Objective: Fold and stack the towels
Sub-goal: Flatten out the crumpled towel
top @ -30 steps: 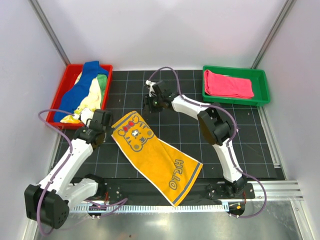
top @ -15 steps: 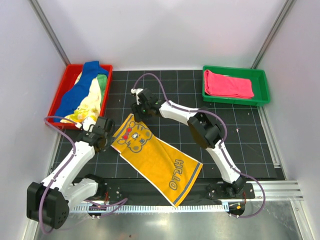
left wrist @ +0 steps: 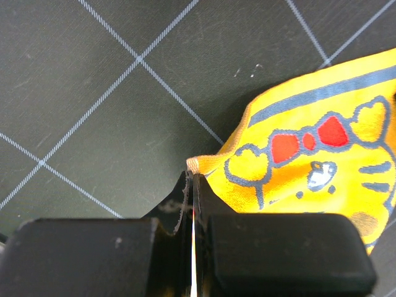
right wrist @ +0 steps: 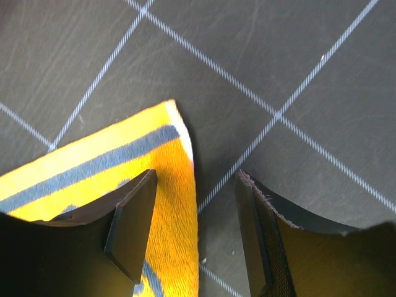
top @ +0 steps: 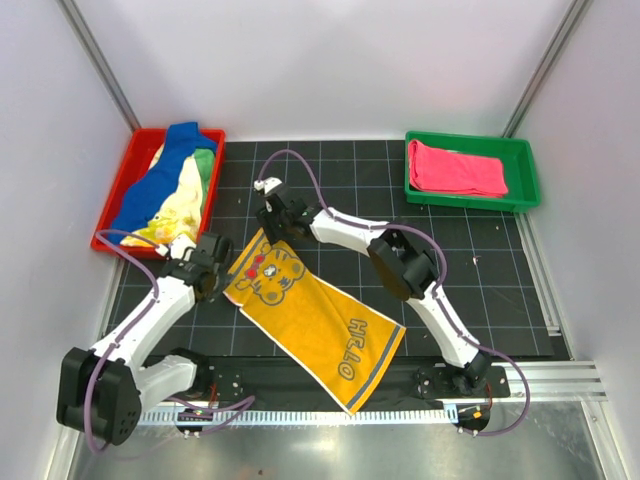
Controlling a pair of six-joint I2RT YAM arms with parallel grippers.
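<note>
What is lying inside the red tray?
The red tray holds a loose heap: a dark blue towel, a green towel and a yellow towel. Anything beneath them is covered.

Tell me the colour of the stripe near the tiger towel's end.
Grey-blue stripe on the orange-yellow towel; clearest in the right wrist view.

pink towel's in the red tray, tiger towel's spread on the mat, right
No: the pink towel lies in the green tray, not the red one, as the top external view shows. The tiger towel is spread on the mat.
</note>
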